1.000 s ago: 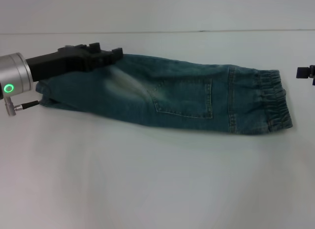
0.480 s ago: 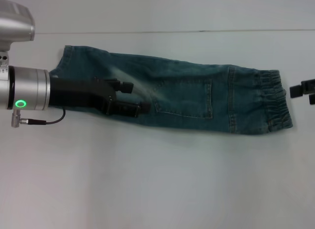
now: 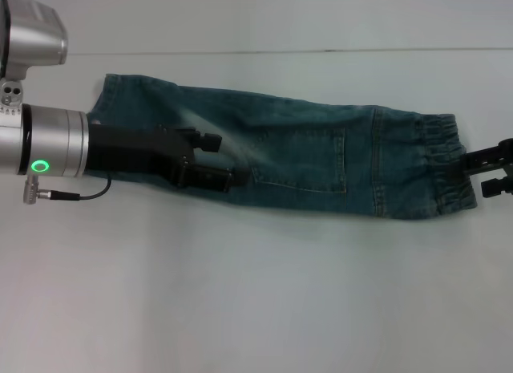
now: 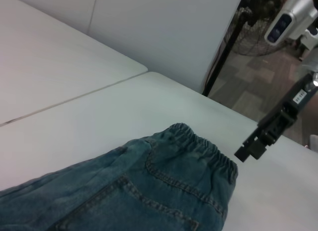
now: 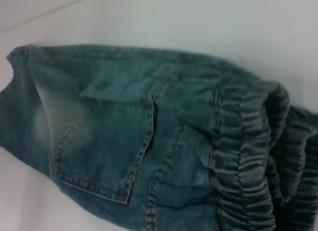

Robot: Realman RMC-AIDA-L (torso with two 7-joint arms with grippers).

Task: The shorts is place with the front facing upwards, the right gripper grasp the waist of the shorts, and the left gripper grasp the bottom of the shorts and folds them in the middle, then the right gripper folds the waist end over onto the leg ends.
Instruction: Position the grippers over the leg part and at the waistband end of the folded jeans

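Observation:
The shorts (image 3: 321,160) lie folded lengthwise across the white table, back pocket (image 3: 300,160) up. The leg ends (image 3: 104,96) point left and my left arm partly covers them. The waist of the shorts (image 3: 442,160) points right. My left gripper (image 3: 222,159) hovers over the leg part beside the pocket, fingers spread, holding nothing. My right gripper (image 3: 490,169) is at the waistband's outer edge, open, with its tips level with the ruffled strip. The left wrist view shows the waistband (image 4: 198,146) and the right gripper (image 4: 256,146) just beyond it. The puckered waistband (image 5: 243,156) fills the right part of the right wrist view.
The white table (image 3: 256,293) has bare surface in front of the shorts, and a seam line (image 3: 321,50) runs along the back. In the left wrist view, a black pole (image 4: 223,47) and floor lie beyond the table's far corner.
My left gripper swung from the far leg hem to above the leg beside the pocket, then nearly stopped. My right gripper moved in from the right edge to the waistband.

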